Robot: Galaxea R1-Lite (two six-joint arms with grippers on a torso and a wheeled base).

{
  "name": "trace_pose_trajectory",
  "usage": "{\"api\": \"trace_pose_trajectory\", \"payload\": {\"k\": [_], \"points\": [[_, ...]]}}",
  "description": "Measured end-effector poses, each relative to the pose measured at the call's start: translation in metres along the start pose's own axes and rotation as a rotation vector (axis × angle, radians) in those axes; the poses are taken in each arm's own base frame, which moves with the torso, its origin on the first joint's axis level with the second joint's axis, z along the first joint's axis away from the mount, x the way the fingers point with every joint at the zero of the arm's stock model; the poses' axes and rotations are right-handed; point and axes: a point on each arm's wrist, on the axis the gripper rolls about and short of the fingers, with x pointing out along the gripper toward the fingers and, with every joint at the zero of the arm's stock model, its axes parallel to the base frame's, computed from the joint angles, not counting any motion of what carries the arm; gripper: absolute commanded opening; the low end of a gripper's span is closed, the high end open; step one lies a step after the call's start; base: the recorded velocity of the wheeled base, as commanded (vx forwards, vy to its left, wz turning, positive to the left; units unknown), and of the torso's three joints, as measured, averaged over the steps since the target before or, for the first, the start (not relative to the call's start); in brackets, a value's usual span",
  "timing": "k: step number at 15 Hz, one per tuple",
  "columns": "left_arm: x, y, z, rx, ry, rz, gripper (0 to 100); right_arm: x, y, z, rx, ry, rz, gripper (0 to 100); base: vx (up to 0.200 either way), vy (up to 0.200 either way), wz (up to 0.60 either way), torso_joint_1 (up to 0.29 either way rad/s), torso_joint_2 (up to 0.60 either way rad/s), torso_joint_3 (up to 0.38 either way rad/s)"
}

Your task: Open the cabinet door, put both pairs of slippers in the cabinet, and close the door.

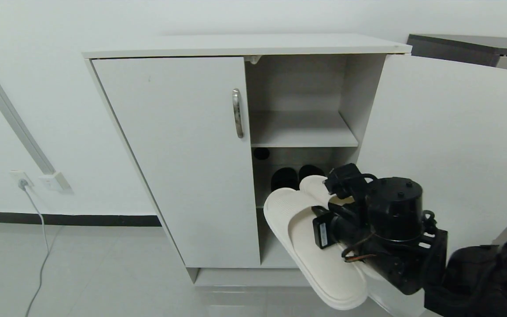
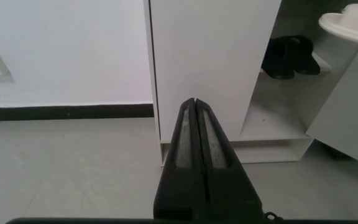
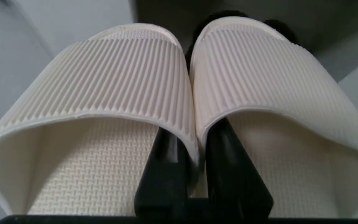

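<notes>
The right end effector [image 3: 194,171] is clenched on the pair of cream-white ribbed foam slippers [image 1: 310,237], its dark fingers [image 3: 229,165] pinching the two adjoining inner edges, so the pair hangs side by side in the air just before the open right half of the white wooden cabinet [image 1: 236,44], toes toward the opening. Inside, below the upper shelf [image 1: 302,132], sits the pair of black slippers [image 1: 295,176], and the cabinet's right door [image 1: 447,145] stands swung wide. The left end effector [image 2: 194,143] is clenched on nothing, low above the floor and facing the closed left door [image 1: 178,154] with its metal bar handle [image 1: 237,113].
</notes>
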Motion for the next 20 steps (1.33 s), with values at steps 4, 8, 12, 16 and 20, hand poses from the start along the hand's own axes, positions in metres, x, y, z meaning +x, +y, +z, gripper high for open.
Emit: {"api": "trace_pose_trajectory", "payload": {"k": [4,8,12,16,20], "points": [[0.000,0.000,0.000,0.000,0.000,0.000,0,0.025,0.023,0.027,0.055,0.039,-0.198,0,0.000,0.000,0.00,0.000,0.00,0.000],[0.000,0.000,0.000,-0.001,0.000,0.000,0,0.034,0.035,0.075,0.078,-0.029,-0.331,0,0.000,0.000,0.00,0.000,0.00,0.000],[0.000,0.000,0.000,0.000,0.000,0.000,0,0.037,0.034,0.091,0.075,-0.064,-0.348,0,0.000,0.000,0.00,0.000,0.00,0.000],[0.000,0.000,0.000,-0.001,0.000,0.001,0,0.038,0.033,0.091,0.075,-0.063,-0.349,0,0.000,0.000,0.00,0.000,0.00,0.000],[0.000,0.000,0.000,-0.001,0.000,0.001,0,0.039,0.032,0.090,0.075,-0.062,-0.352,0,0.100,0.000,0.00,0.002,0.00,0.000]]}}
